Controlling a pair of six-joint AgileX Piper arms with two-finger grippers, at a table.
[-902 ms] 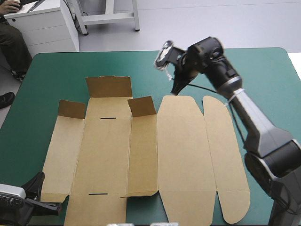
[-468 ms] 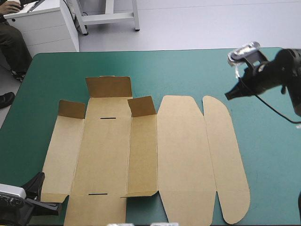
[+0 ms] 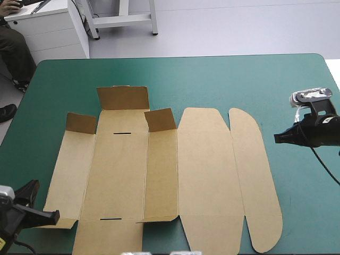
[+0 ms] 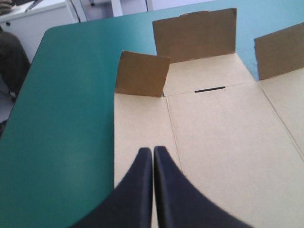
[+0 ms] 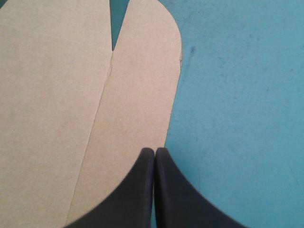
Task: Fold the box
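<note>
Between left tool [image 4: 152,149] and right tool [image 5: 155,150], both pressed together, box [image 3: 207,170] lies flat on teal-green table [image 3: 212,79], three flaps up; only right wrist view shows that tip right at its rounded edge.

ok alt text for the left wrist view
The left tool, shut, points along the left panel of the brown box, lying mostly flat on the teal-green table. Three flaps stand raised at the box's far end.
</note>
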